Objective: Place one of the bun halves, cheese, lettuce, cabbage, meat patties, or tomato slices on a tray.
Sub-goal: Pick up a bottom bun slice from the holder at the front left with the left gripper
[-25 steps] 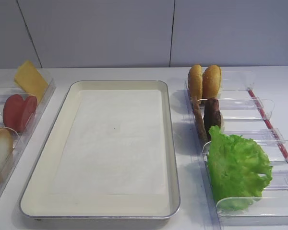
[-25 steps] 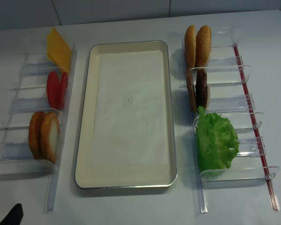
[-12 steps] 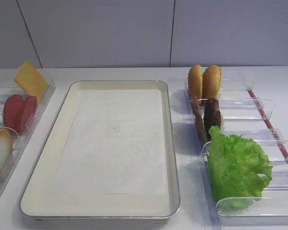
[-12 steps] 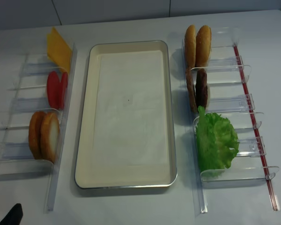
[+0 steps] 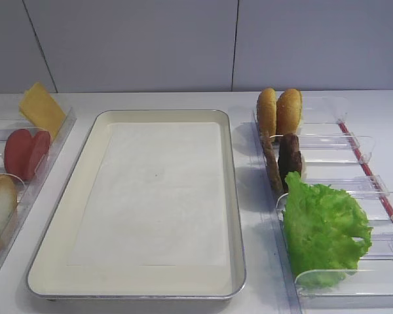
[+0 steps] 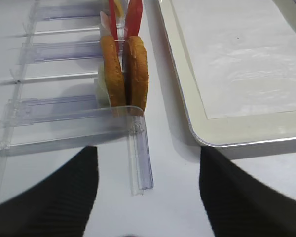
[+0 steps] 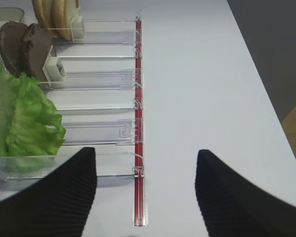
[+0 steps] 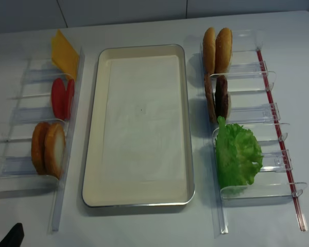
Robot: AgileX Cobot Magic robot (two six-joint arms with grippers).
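Both hands, left (image 6: 148, 190) and right (image 7: 145, 190), hover spread, holding nothing.

Even, bright overhead light, soft short shadows beside the tray (image 8: 139, 203) and bins. Mild glare on clear plastic. Exterior views sharp; wrist views show dark, blurred fingers (image 6: 44, 197) close to lens.

This looks like a robot test bench set up as a mock burger-assembly station, not a working kitchen. A plain white table (image 8: 144, 226) stands against bare grey wall panels (image 5: 131, 46). A metal tray (image 8: 92, 128) with a white paper liner (image 8: 141, 118) sits at its centre. Left and right of the tray, clear plastic bins (image 8: 247, 67) hold bun halves (image 8: 218, 49), meat patties (image 8: 220, 98), lettuce (image 8: 238, 153), tomato slices (image 8: 62, 98) and cheese (image 8: 64, 53), stood on edge in neat rows.
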